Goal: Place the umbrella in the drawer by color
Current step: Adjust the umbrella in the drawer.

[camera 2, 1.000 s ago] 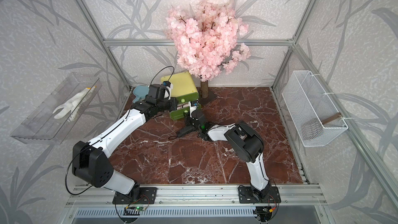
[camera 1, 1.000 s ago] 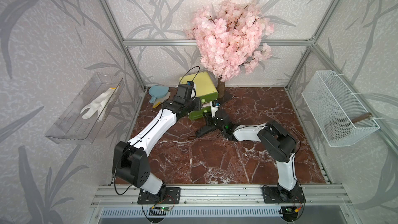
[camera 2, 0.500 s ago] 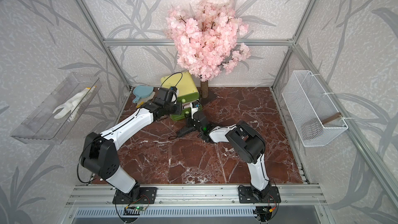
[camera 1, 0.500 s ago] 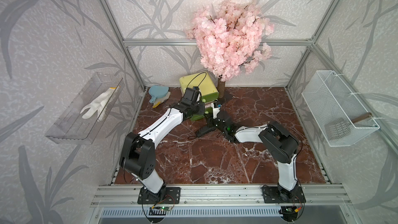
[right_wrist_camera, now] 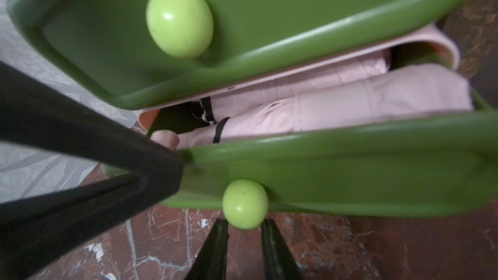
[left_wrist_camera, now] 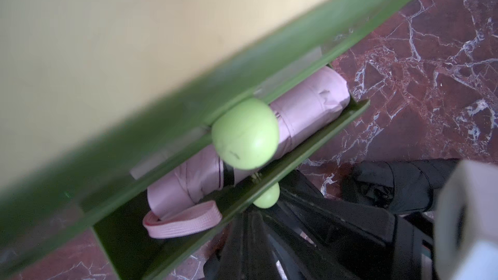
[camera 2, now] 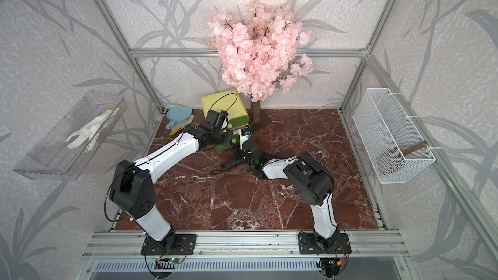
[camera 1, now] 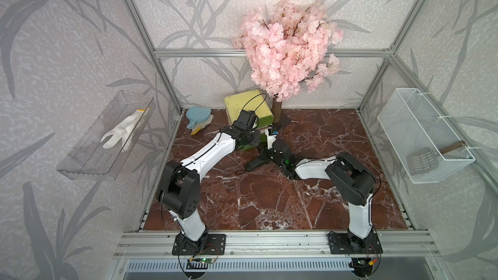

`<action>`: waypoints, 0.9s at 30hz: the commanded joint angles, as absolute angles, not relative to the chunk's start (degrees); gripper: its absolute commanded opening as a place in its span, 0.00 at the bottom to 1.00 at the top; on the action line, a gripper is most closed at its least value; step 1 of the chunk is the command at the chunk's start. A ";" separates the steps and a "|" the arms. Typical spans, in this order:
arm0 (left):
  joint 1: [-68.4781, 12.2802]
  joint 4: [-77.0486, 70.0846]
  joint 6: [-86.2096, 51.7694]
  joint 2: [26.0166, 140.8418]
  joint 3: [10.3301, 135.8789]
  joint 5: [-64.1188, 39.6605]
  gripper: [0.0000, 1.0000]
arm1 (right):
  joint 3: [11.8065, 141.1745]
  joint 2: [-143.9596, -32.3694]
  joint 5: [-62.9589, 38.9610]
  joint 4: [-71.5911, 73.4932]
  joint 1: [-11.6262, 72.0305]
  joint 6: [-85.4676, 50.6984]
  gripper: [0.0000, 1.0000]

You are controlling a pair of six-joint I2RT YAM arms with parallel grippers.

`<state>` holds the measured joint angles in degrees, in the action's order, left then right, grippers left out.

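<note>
Red-brown marble floor carries a small yellow-topped green cabinet near the back wall. Its lower drawer stands pulled out, and the folded pink umbrella lies inside along the front wall, with its wrist strap curled at one end. The right gripper is clamped on that drawer's pale knob. The left gripper, fingers pressed together and holding nothing, has its tip at the drawer's front rim. A black umbrella lies on the floor beside the right arm.
</note>
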<state>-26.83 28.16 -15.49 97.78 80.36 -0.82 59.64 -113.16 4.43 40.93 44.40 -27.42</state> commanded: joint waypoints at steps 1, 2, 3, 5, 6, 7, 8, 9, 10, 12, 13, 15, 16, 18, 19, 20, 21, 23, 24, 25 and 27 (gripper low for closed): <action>-26.76 25.51 -14.41 95.57 82.35 1.16 0.05 | 58.92 -110.11 4.39 44.29 44.38 -27.48 0.26; -26.85 25.64 -14.35 95.36 82.73 1.40 0.05 | 58.72 -110.04 4.39 44.46 44.38 -27.50 0.25; -26.94 26.06 -14.18 95.42 82.99 1.69 0.05 | 58.63 -110.04 4.32 44.55 44.38 -27.51 0.26; -26.88 27.58 -13.72 96.07 83.42 2.77 0.05 | 58.67 -110.08 4.22 44.56 44.38 -27.61 0.26; -26.91 28.28 -13.44 96.31 83.44 3.17 0.05 | 58.71 -110.03 4.14 44.56 44.38 -27.60 0.26; -26.95 28.92 -13.30 96.82 83.40 3.63 0.05 | 58.77 -110.09 4.13 44.56 44.38 -27.60 0.26; -26.90 29.37 -13.19 97.18 83.10 3.96 0.04 | 58.93 -110.19 4.15 44.56 44.34 -27.60 0.26; -26.97 29.61 -13.26 97.35 82.78 3.96 0.04 | 59.06 -110.15 4.05 44.54 44.33 -27.67 0.26; -26.94 29.59 -13.22 97.58 82.46 4.03 0.04 | 59.21 -110.30 4.00 44.47 44.38 -27.70 0.26; -26.95 29.36 -13.20 97.97 81.86 4.35 0.04 | 59.42 -110.31 3.82 44.39 44.34 -27.79 0.26; -26.98 29.37 -13.13 98.32 81.84 4.63 0.04 | 59.50 -110.33 3.78 44.38 44.38 -27.93 0.25; -26.95 29.13 -12.88 98.88 82.13 4.88 0.04 | 59.58 -110.30 3.69 44.30 44.32 -27.83 0.26; -26.91 29.09 -12.69 99.29 82.56 5.08 0.04 | 59.55 -110.27 3.78 44.21 44.38 -27.76 0.25; -26.92 29.24 -12.37 100.46 83.64 5.30 0.04 | 59.42 -110.22 3.86 44.21 44.38 -27.60 0.26; -26.90 29.56 -12.18 101.06 84.34 5.20 0.04 | 59.37 -110.21 3.87 44.21 44.34 -27.53 0.26; -26.90 30.07 -12.20 101.74 84.92 5.11 0.04 | 59.33 -110.24 3.87 44.29 44.36 -27.54 0.26; -26.94 30.23 -12.21 102.16 85.20 5.08 0.04 | 59.22 -110.22 3.87 44.30 44.36 -27.51 0.26; -26.90 30.15 -12.20 102.88 84.83 5.21 0.04 | 59.03 -110.11 3.87 44.38 44.30 -27.30 0.26; -26.94 29.94 -12.21 103.07 84.35 5.52 0.04 | 59.06 -110.08 3.89 44.43 44.30 -27.17 0.25; -26.91 29.42 -12.26 103.17 83.65 5.74 0.04 | 59.11 -110.06 3.87 44.44 44.30 -26.94 0.26; -26.90 28.57 -12.20 103.34 82.49 5.87 0.04 | 59.06 -110.20 3.87 44.47 44.30 -26.77 0.26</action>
